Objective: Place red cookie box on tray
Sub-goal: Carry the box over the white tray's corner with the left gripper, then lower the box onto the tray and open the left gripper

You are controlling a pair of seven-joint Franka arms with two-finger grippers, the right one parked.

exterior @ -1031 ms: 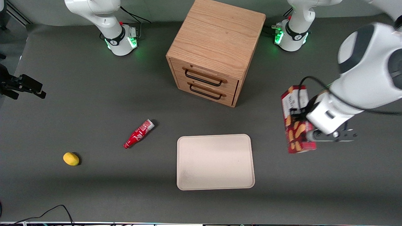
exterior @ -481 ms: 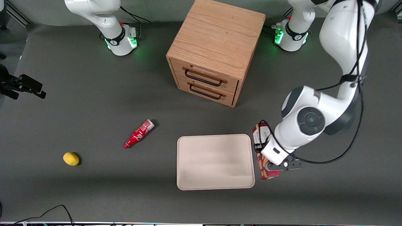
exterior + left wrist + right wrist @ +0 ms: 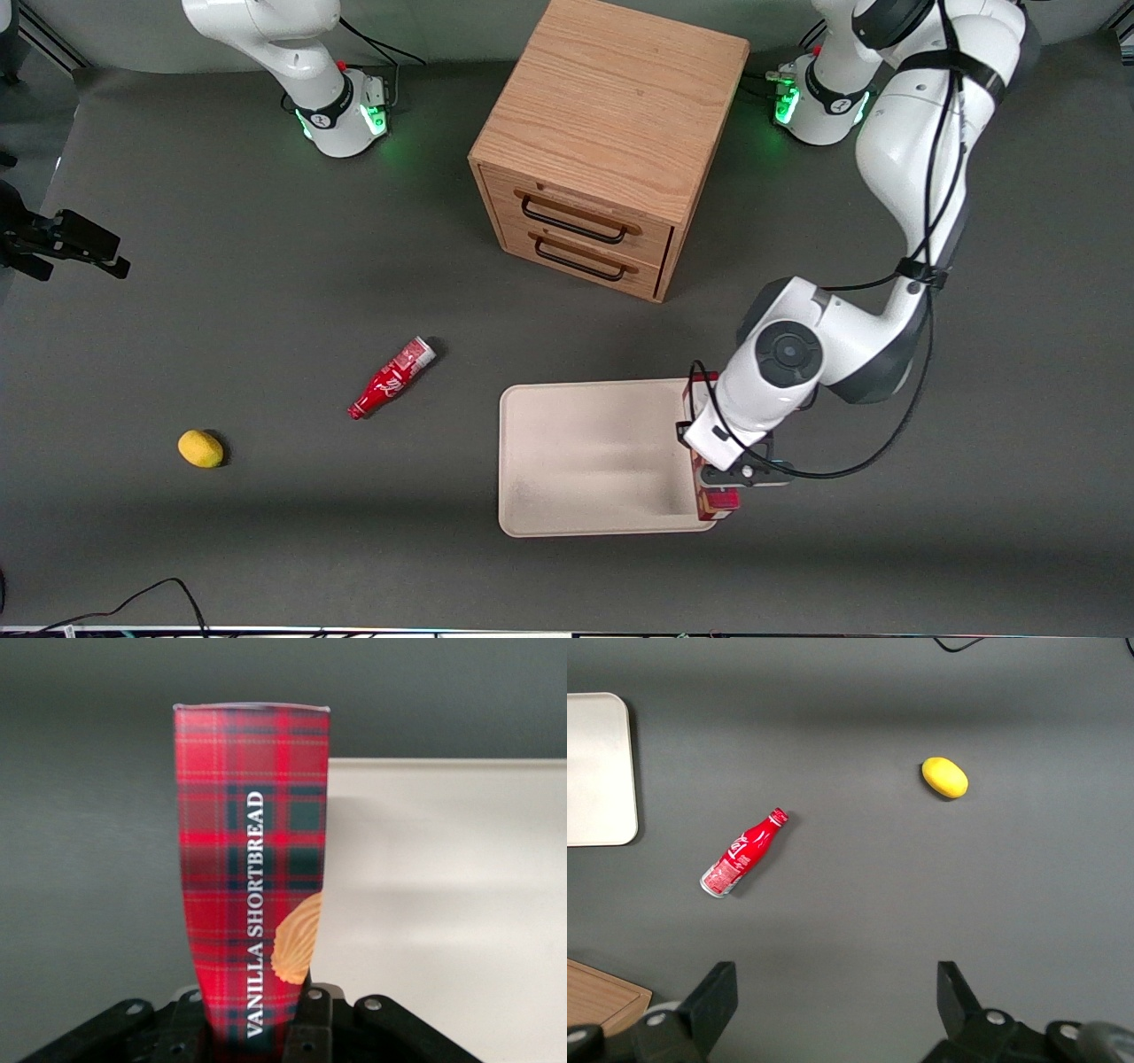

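- Cardboard is what the red cookie box (image 3: 251, 877) appears to be made of: a slim plaid carton, judged light and fairly stiff along its length, but with thin walls that could dent under a hard squeeze.
- The box is gripped at one end by the pincer (image 3: 257, 1028), whose fingers are closed on its broad faces; the rest of the carton sticks out freely from that hold.
- In the front view, the box (image 3: 716, 501) is carried over the tray (image 3: 585, 461) at the rim toward the working arm's end of the table (image 3: 266, 266), mostly hidden under the wrist.
- A hold nearer the middle would be judged steadier; an end grip lets the long carton swing.
- The printed surface is probably smooth, so slipping is possible.
- Contents are likely brittle, so a gentle set-down is advised.
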